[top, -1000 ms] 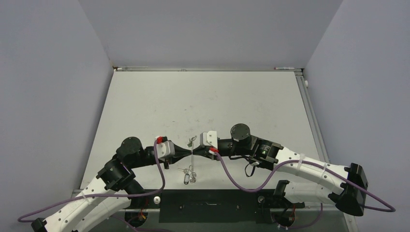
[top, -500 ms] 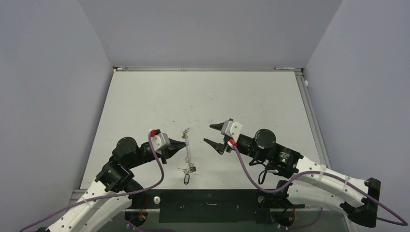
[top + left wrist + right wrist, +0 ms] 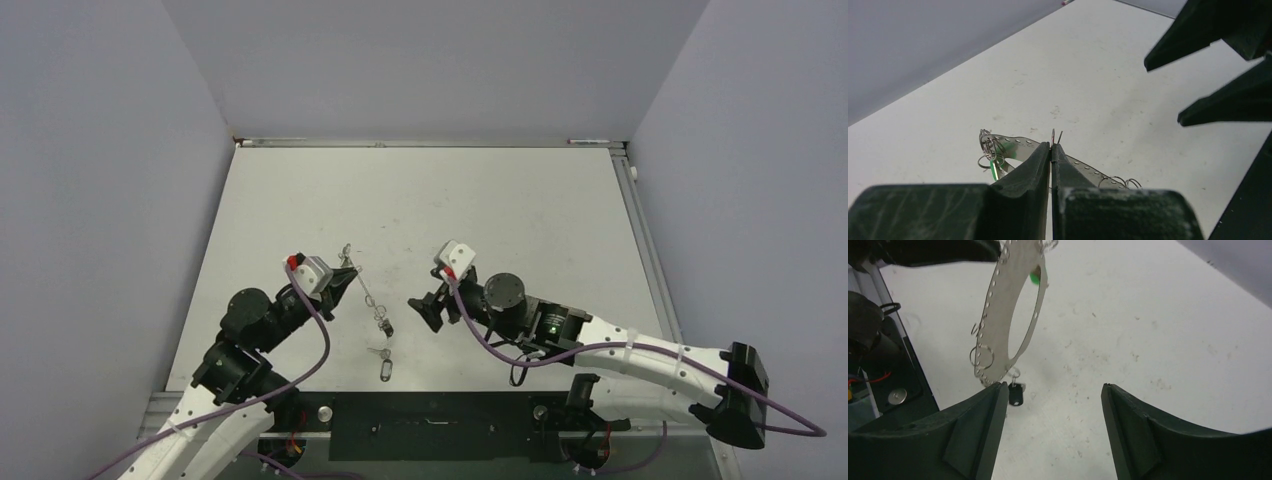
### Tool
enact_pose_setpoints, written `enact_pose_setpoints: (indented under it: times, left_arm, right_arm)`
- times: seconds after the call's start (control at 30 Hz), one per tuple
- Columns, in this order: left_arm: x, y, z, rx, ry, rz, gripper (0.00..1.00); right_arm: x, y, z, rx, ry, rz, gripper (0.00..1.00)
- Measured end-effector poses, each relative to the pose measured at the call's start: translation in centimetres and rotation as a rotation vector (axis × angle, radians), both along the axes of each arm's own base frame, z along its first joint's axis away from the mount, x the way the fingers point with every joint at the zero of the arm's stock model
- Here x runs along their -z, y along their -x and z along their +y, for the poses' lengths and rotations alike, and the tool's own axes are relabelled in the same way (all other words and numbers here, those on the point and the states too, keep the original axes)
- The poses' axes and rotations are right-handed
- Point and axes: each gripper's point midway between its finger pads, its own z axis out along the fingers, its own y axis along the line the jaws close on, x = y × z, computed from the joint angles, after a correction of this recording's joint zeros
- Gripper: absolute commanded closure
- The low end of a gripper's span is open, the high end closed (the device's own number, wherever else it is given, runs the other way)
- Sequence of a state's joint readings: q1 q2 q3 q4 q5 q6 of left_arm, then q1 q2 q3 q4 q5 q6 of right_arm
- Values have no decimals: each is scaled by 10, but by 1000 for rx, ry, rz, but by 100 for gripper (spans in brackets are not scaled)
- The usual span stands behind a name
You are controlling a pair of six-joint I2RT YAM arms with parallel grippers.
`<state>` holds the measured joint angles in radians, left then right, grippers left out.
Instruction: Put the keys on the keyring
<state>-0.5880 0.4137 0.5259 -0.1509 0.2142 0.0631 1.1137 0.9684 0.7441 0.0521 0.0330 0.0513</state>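
The keyring is a flat silvery metal hoop with small holes and thin wire loops on its rim. My left gripper is shut on its upper edge and holds it tilted above the table. A green tag hangs at one end of the hoop. A small black-headed key dangles by the low end of the keyring. One more key lies on the table just below it, with a black-framed tag. My right gripper stands open to the right of the hoop, with nothing between its fingers.
The grey table is bounded by lilac walls on three sides. The black mounting strip with both arm bases runs along the near edge. A purple cable loops off the right wrist.
My right gripper has opened, let go of the keyring and drawn back to the right. The left gripper has carried the keyring up and to the left, away from the key on the table.
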Motion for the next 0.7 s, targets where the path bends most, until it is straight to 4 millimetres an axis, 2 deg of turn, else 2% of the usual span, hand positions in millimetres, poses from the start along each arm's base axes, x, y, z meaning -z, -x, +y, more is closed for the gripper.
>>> enact_pose_setpoints:
  times: [0.2, 0.5, 0.7]
  left_arm:
    - [-8, -8, 24, -139, 19, -43, 100]
    - [-6, -16, 41, -237, 2, -46, 100]
    - [-4, -18, 45, -260, 0, -41, 100]
  right_arm:
    - [60, 16, 20, 30, 137, 124, 31]
    - [127, 37, 36, 188, 212, 255, 33]
    - [169, 41, 42, 293, 244, 309, 44]
